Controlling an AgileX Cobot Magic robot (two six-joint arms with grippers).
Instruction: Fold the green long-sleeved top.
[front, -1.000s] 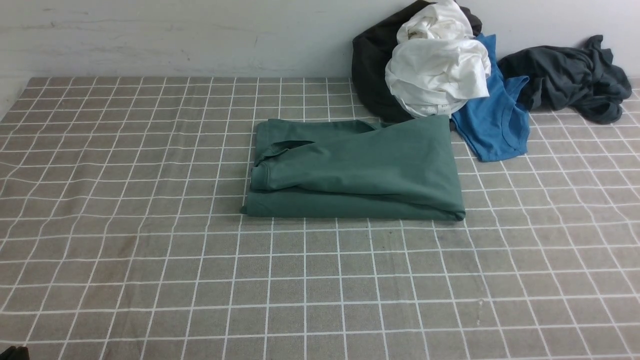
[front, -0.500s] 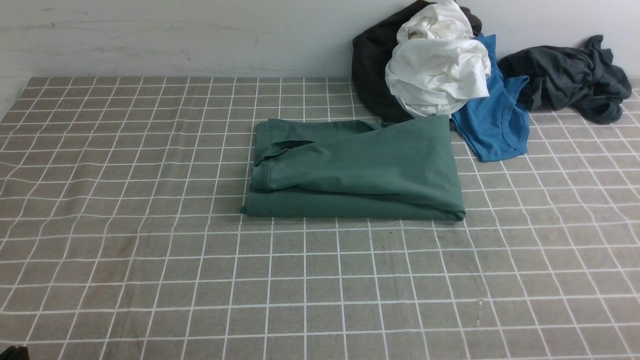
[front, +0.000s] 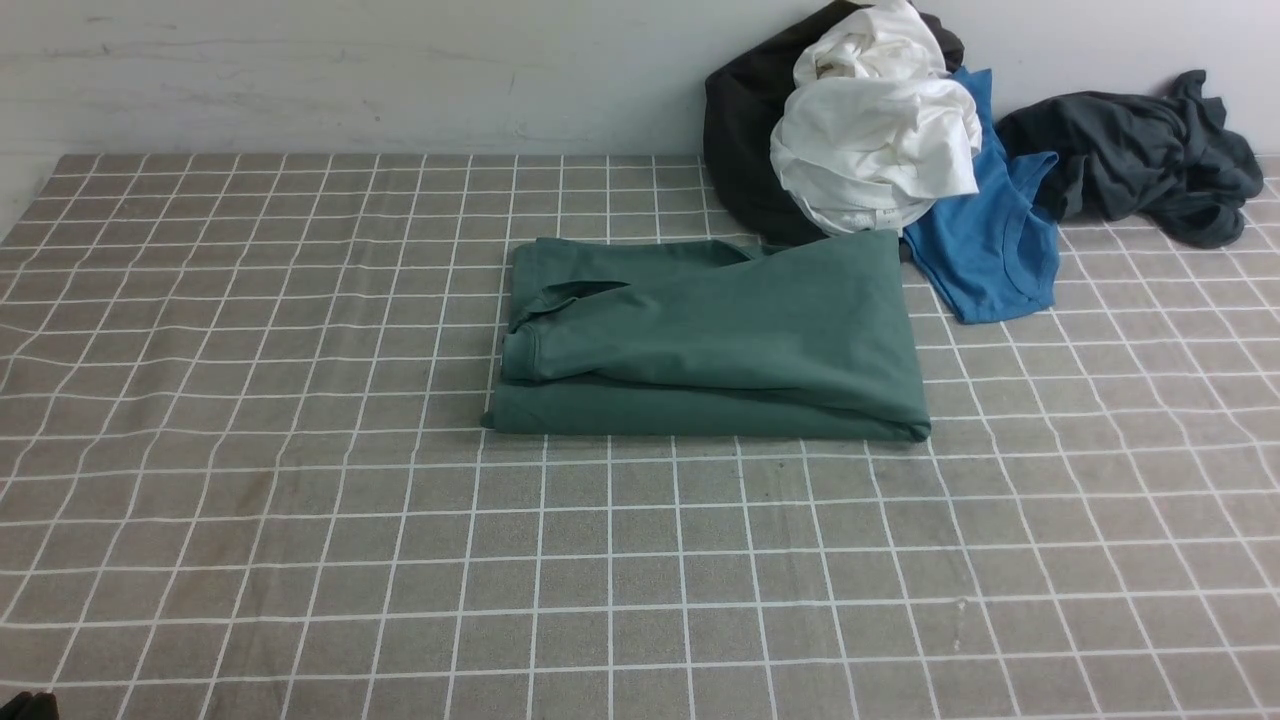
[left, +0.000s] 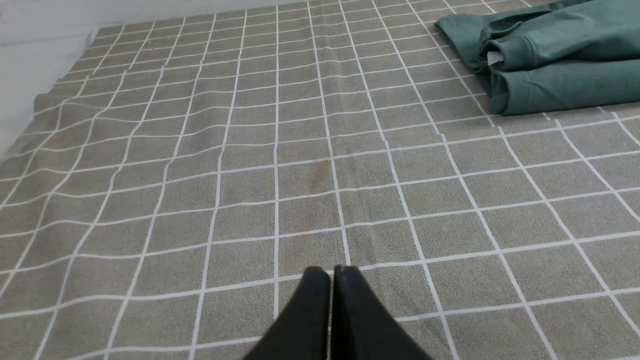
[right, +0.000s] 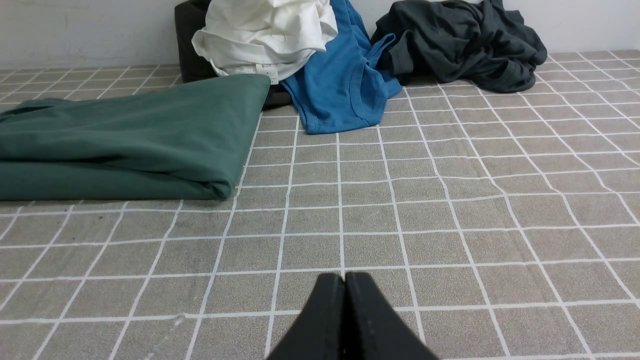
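The table is wearing a grey cloth with a grid of white lines, which are running wavy toward the left. The green long-sleeved top is lying folded across the far middle. Just beyond its right part, a black garment is resting at the far edge, with white fabric bunching over it. A blue shirt is lying to the right of these, and a dark grey garment is sitting crumpled at the far right.
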